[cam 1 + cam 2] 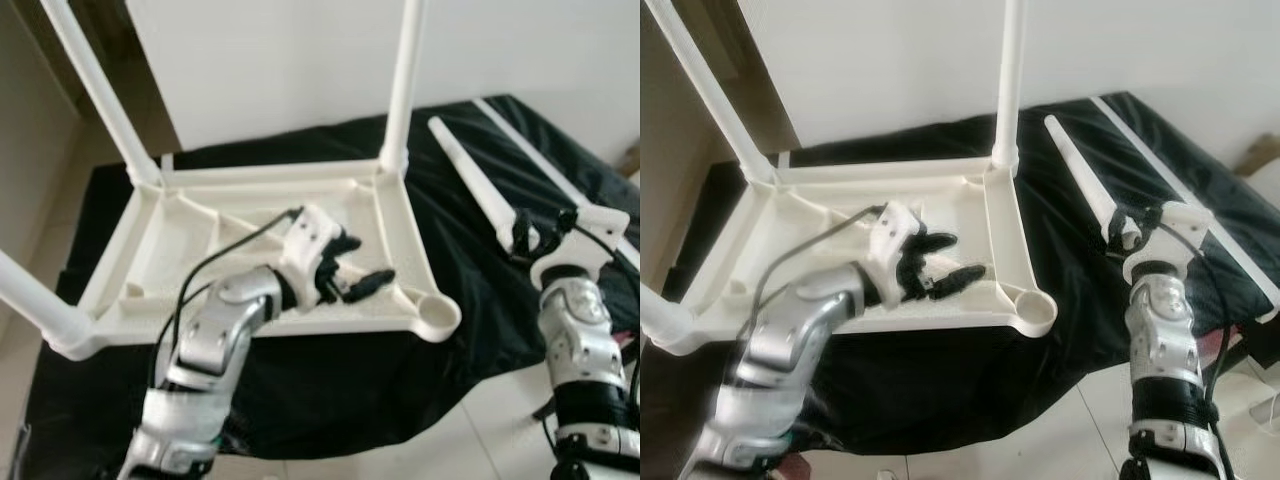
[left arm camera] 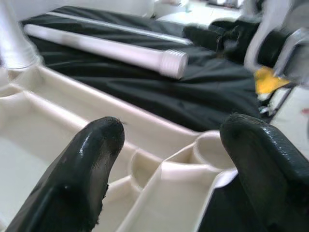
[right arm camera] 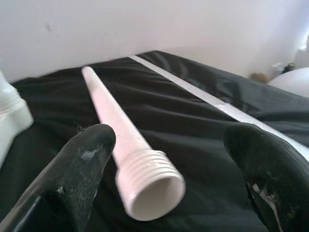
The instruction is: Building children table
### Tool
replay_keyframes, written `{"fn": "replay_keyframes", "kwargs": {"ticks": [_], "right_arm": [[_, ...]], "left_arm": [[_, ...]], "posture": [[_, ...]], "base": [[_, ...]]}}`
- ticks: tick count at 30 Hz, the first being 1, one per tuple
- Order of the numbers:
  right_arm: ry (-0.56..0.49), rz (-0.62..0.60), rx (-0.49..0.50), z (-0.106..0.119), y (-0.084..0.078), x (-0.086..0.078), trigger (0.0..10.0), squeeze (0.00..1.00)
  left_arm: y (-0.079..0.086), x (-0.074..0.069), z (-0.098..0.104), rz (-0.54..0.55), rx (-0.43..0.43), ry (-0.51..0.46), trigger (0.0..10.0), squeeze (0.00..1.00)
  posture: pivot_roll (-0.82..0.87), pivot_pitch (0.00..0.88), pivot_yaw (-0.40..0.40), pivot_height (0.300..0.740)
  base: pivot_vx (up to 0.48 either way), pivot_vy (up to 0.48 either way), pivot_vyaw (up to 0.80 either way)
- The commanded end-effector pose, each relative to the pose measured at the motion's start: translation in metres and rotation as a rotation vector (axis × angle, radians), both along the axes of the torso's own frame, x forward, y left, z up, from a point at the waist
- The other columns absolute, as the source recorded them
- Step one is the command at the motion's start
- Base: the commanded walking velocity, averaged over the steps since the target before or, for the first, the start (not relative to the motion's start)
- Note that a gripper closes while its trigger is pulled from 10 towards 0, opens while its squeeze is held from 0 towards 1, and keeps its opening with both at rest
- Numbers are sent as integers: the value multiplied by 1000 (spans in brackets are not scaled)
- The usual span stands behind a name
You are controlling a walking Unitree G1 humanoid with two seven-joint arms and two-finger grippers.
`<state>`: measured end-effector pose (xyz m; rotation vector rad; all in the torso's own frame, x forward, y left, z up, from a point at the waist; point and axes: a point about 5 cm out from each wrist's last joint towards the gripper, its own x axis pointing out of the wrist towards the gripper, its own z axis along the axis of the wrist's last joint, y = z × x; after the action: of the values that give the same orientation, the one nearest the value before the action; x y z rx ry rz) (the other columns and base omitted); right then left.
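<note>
Tabletop (image 1: 270,250) upside down, fourth socket (image 1: 437,315) empty; right gripper (image 3: 169,159) jaws wide around loose leg (image 3: 125,145), left gripper (image 1: 350,280) jaws wide over tabletop; off-centre closing could roll leg away.

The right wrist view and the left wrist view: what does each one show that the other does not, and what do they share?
Right wrist view: the hollow threaded end of the loose leg faces the camera between the open right tool, with the leg's thin tip far off and a wall behind.

Left wrist view: the upturned tabletop's ribs and its empty corner socket, past the open left tool.

Both: the leg and the black cloth under it.
</note>
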<state>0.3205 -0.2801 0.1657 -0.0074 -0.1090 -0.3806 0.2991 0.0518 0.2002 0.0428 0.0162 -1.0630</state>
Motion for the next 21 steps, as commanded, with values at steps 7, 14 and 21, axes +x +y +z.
{"fn": "replay_keyframes", "kwargs": {"ticks": [7,14,21], "right_arm": [[96,-33,4,-6,-14,4,10000,0],[94,61,3,11,-8,23,10000,0],[61,215,-17,24,3,33,10000,0]], "left_arm": [[-5,-3,2,10,-42,-22,10000,0],[-20,-18,1,-29,-91,-12,10000,0],[-21,-22,8,-13,-114,-13,10000,0]], "posture": [[-100,48,68,740],[-83,83,66,740],[-62,132,66,740]], "base": [[0,0,0],[0,0,0],[0,0,0]]}}
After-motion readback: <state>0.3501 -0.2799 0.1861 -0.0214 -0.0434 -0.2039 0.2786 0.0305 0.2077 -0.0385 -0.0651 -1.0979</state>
